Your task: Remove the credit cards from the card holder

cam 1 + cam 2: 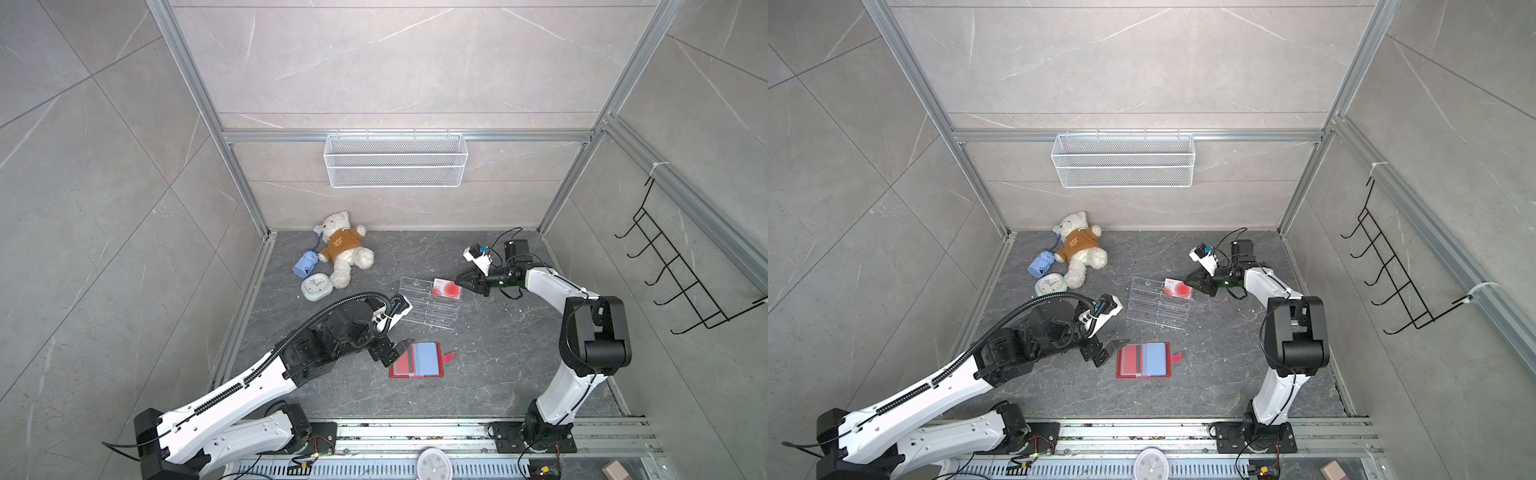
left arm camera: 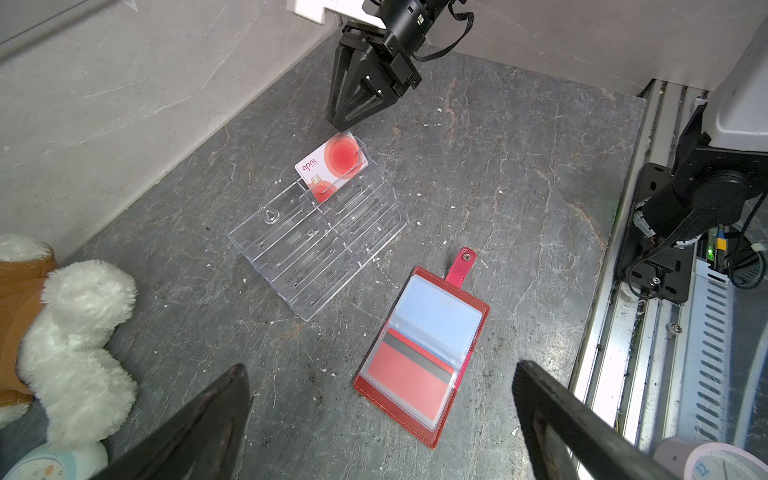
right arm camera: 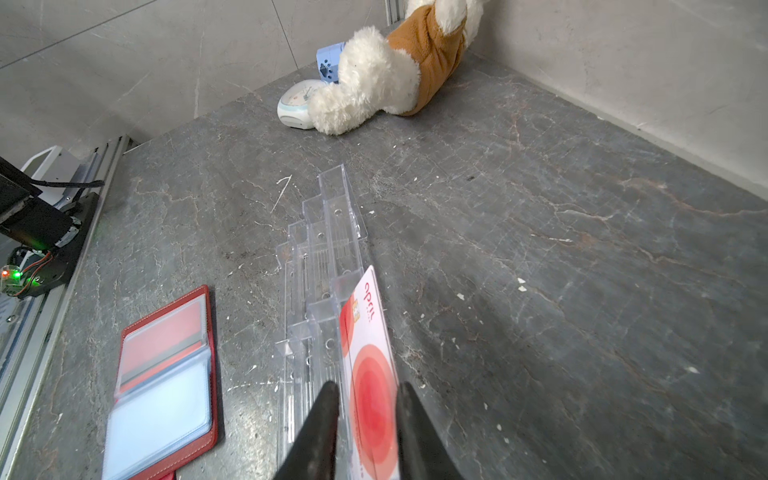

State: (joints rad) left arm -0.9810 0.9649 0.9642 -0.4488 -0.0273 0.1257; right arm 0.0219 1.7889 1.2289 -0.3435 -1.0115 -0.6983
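One credit card lies in the open card holder, lower middle of a top view, just right of the wide-open left jaws; the right jaws, slightly apart, are off at the rack.

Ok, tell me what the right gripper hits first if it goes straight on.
The credit card standing in the clear rack: the right gripper points at its near short end, jaws parted either side. It looks very close, though depth is unclear.
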